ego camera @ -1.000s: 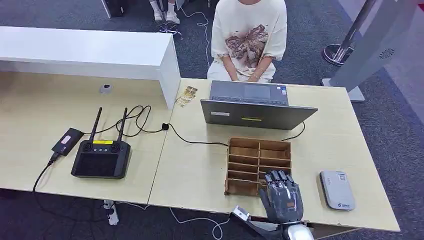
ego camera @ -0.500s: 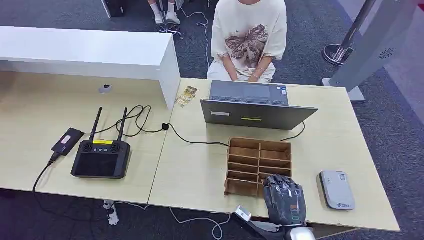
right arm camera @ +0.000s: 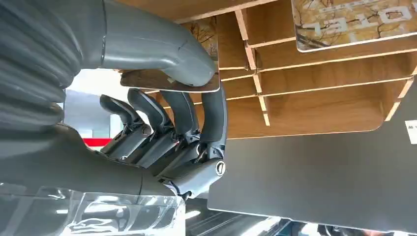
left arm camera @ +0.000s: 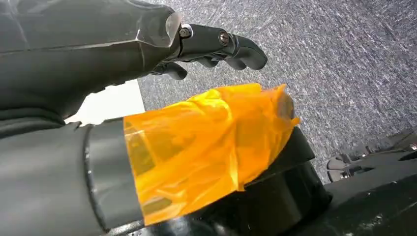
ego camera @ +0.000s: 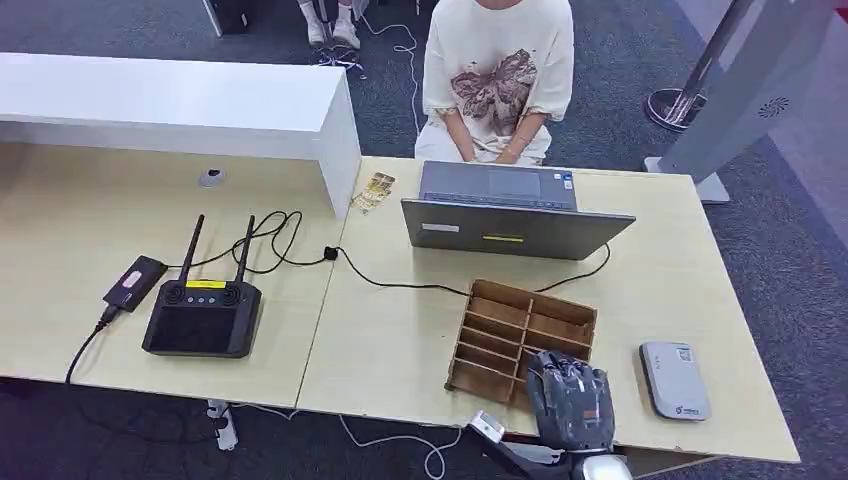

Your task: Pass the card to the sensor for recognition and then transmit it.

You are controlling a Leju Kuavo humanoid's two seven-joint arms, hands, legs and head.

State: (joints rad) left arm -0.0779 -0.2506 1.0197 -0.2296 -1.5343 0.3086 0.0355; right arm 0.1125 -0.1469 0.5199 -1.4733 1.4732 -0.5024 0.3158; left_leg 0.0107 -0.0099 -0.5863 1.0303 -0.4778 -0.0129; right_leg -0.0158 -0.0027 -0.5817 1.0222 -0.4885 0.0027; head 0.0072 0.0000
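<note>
The desk [ego camera: 400,350] runs wide and pale across the head view, with a person [ego camera: 498,75] in a printed cream shirt seated at its far side. A grey laptop [ego camera: 512,215] stands open in front of them, its back to the robot. At the near edge sits the wooden rack [ego camera: 520,335], skewed on the desk rather than square to it. On the left stands a black controller [ego camera: 203,315] with two aerials, a small black device [ego camera: 133,282] just beside it on a cable. Right of the rack lies the sensor [ego camera: 674,380], a flat grey reader, apart from everything.

The right hand [ego camera: 570,402] is at the rack's near right corner, fingers curled down over it. Its wrist camera shows it close up: the right hand [right arm camera: 167,103] has the card [right arm camera: 169,81] pinched between thumb and fingers, right at the mouth of a rack slot. A second card [right arm camera: 354,22] lies in another compartment.

The left hand [left arm camera: 211,46] hangs over grey carpet, fingers loosely curled, nothing in them.
</note>
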